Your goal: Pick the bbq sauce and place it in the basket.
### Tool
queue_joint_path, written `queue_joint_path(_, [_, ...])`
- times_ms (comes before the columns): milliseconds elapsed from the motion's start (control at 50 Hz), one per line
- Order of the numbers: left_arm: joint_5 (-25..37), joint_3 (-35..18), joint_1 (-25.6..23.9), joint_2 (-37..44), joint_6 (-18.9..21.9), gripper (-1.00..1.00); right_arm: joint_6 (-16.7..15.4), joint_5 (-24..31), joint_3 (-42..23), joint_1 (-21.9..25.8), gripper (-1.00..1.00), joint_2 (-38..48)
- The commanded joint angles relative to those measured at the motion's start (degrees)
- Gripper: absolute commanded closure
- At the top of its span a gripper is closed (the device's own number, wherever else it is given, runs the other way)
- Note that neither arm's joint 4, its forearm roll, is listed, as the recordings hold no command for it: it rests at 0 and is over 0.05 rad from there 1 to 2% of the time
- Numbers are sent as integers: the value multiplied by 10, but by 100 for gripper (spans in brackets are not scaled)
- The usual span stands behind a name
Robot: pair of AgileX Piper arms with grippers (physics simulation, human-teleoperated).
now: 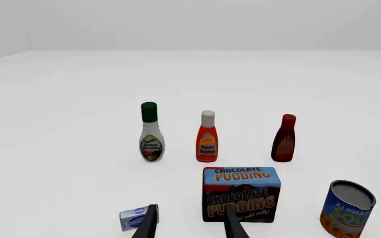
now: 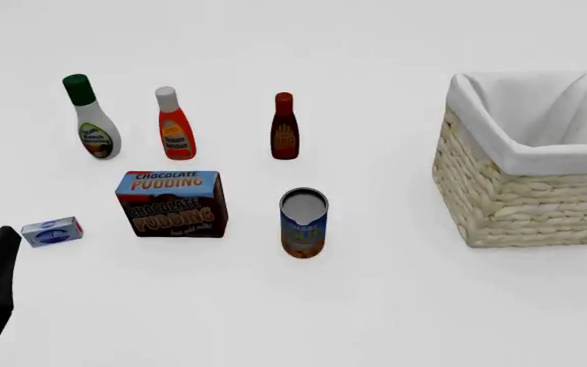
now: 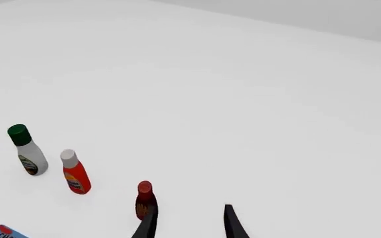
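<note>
The bbq sauce (image 2: 284, 128), a slim dark reddish-brown bottle with a red cap, stands upright at the middle back of the table; it also shows in both wrist views (image 1: 284, 139) (image 3: 144, 201). The wicker basket (image 2: 518, 202) with white lining sits far to its right. My left gripper (image 1: 190, 225) is open and holds nothing, low at the front left near a small box and well short of the sauce. My right gripper (image 3: 189, 223) is open too, above the table, with the sauce just beyond one fingertip (image 3: 148, 222). The front view does not show the right gripper.
A white bottle with a green cap (image 2: 92, 118) and an orange-red bottle with a white cap (image 2: 174, 126) stand left of the sauce. In front are a chocolate pudding box (image 2: 171, 204), a soup can (image 2: 304, 223) and a small blue-white box (image 2: 52, 232).
</note>
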Motion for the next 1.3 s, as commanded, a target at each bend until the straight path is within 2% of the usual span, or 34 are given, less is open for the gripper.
queue_joint_path(20, [0,0,0,0,0,-100,2,14,-71,29,-100,67])
queue_joint_path(120, [0,0,0,0,0,-100,19,21,-100,33,-100,99])
queue_joint_path(220, [0,0,0,0,0,-100,20,12,-112,43,-100,132])
queue_joint_path(460, [0,0,-1,0,-1,-100,27,20,-192,57,-100,209])
queue_joint_path(1000, [0,0,0,0,0,-100,27,33,-328,61,-100,355])
queue_joint_path(1300, [0,0,0,0,0,-100,24,5,-342,62,-100,402])
